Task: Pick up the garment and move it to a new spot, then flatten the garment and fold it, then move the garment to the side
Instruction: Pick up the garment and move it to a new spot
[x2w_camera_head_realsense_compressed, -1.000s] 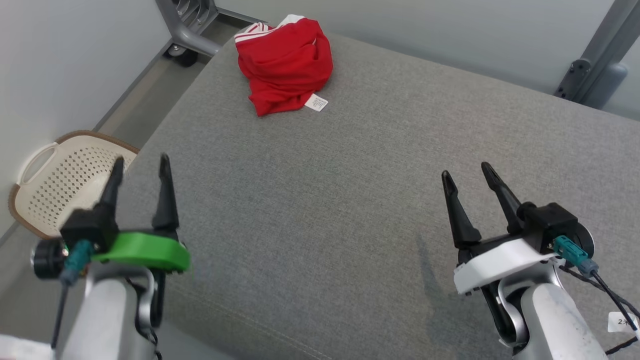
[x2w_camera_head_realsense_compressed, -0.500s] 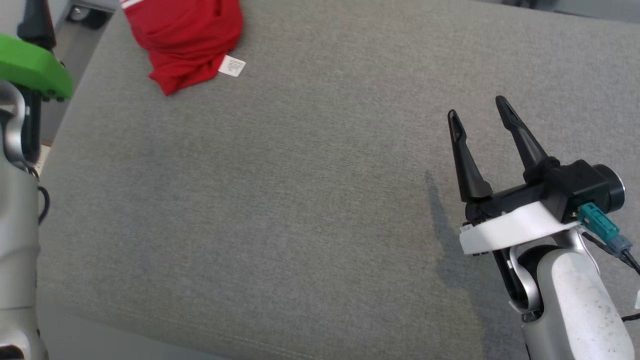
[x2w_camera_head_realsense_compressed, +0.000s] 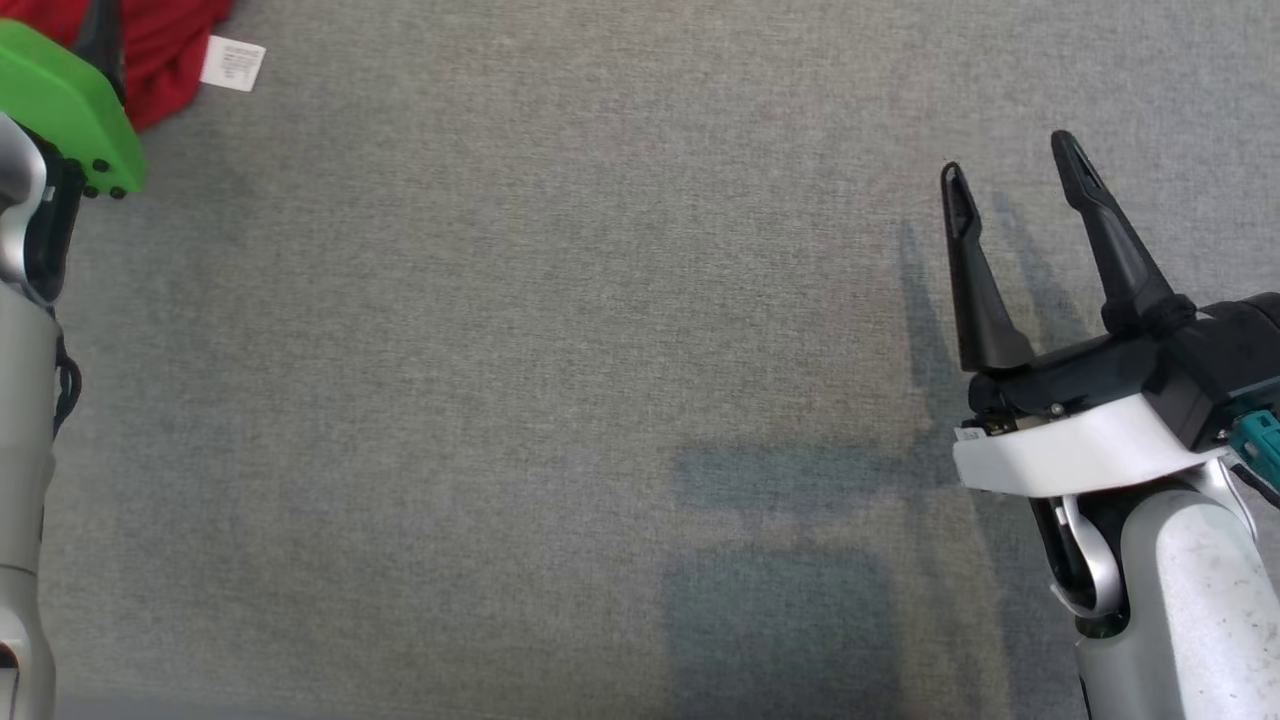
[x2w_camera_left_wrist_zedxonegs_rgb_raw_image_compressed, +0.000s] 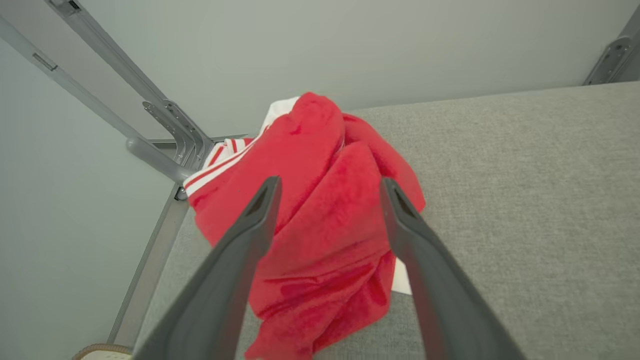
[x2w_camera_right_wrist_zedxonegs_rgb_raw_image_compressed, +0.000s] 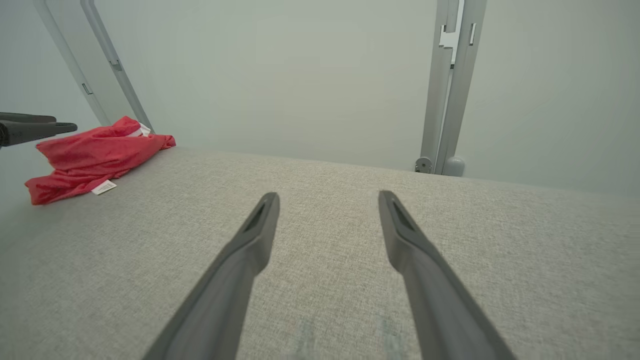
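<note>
Approach phase: crumpled red garment with white-striped trim (x2w_camera_left_wrist_zedxonegs_rgb_raw_image_compressed: 320, 210) lies at the far left corner of the grey upholstered cushion (x2w_camera_head_realsense_compressed: 560, 350), unmoved while the head camera tilts down; left gripper (x2w_camera_left_wrist_zedxonegs_rgb_raw_image_compressed: 330, 184) has advanced from the near edge to just short of the heap, fingers spread wide and empty, framing it; right gripper (x2w_camera_head_realsense_compressed: 1010, 158) hangs open, empty, well apart at right; grasp not yet made.

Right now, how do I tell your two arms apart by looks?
The left end effector carries a green wrist cover; the right end effector carries a white wrist cover and a teal connector. Both have two long dark tapered fingers on pale grey forearms.
</note>
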